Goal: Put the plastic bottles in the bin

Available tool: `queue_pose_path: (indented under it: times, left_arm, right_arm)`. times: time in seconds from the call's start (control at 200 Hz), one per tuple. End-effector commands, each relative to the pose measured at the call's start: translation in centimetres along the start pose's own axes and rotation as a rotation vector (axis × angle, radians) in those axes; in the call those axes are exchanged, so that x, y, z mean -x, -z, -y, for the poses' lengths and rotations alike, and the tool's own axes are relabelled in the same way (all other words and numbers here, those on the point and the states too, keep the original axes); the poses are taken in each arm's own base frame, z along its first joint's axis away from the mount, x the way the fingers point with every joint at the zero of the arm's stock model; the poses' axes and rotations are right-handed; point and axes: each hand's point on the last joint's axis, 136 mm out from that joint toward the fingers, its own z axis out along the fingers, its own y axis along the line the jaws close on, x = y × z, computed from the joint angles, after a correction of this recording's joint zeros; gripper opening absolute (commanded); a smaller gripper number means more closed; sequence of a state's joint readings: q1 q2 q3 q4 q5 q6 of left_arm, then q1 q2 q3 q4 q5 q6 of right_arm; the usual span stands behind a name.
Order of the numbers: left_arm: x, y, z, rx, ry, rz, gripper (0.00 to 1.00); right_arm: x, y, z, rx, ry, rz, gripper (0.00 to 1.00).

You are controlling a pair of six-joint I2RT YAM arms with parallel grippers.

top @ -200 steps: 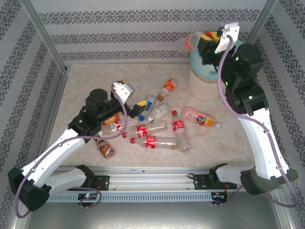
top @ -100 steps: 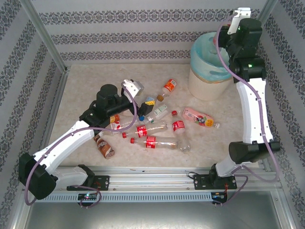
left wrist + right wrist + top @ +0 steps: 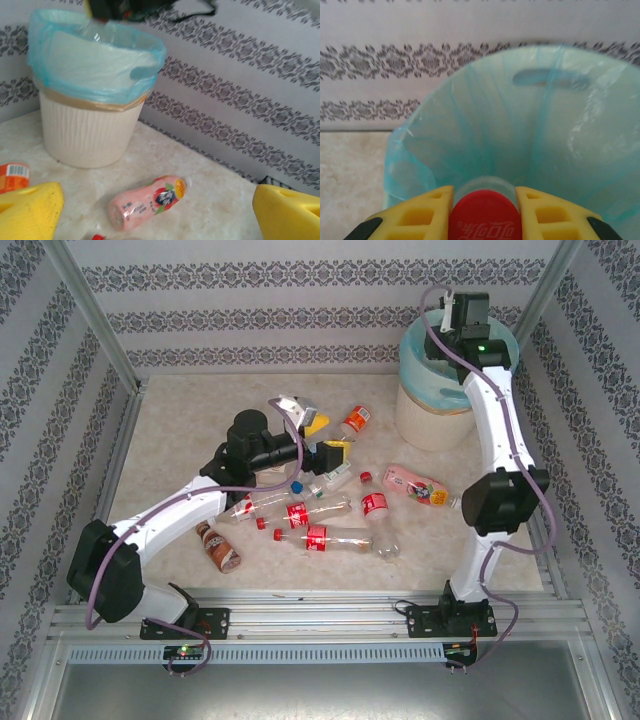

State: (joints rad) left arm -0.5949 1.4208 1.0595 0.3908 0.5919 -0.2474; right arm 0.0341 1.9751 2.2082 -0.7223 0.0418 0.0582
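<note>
Right gripper (image 3: 484,216) has been swung over the bin (image 3: 470,125); a red-capped bottle (image 3: 484,225) is clamped in it, bin mouth straight ahead, so release is judged next. Left gripper (image 3: 160,215) is held wide, pink bottle (image 3: 147,202) just ahead.

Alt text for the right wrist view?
The right gripper grips a red-capped bottle between its yellow fingers, above the open mouth of the bin, which is lined with a blue-green bag. A patterned wall stands behind it.
</note>
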Motion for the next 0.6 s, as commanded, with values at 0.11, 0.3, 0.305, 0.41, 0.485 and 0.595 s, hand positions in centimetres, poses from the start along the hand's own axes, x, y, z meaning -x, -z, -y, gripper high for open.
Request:
queue_pose_path:
  times: [0.11,0.3,0.305,0.41,0.485,0.595]
  left_arm:
    - [0.9,-0.3,2.3,-0.077,-0.029,0.040,0.97]
    - [-0.3,-0.2,2.8,-0.091,-0.032,0.007,0.97]
    - [-0.3,-0.2,2.8,-0.091,-0.033,0.007,0.97]
    - [-0.7,0.1,3.0,-0.091,-0.048,-0.006,0.97]
    - [-1.1,0.2,3.2,-0.088,-0.062,-0.021,0.97]
    - [-1.3,0.5,3.3,-0.080,-0.077,-0.031,0.97]
  right_arm:
    - [-2.0,-2.7,0.5,0.050,-0.047,-0.107,0.00]
    - [-4.2,-5.1,0.7,0.087,-0.074,-0.177,0.00]
    - [-4.2,-5.1,0.6,0.089,-0.074,-0.177,0.00]
    - [-5.5,-6.2,0.5,0.098,-0.066,-0.214,0.00]
    - [-6.4,-6.8,0.7,0.094,-0.059,-0.241,0.01]
    - [-7.0,-7.3,0.8,0.091,-0.057,-0.261,0.06]
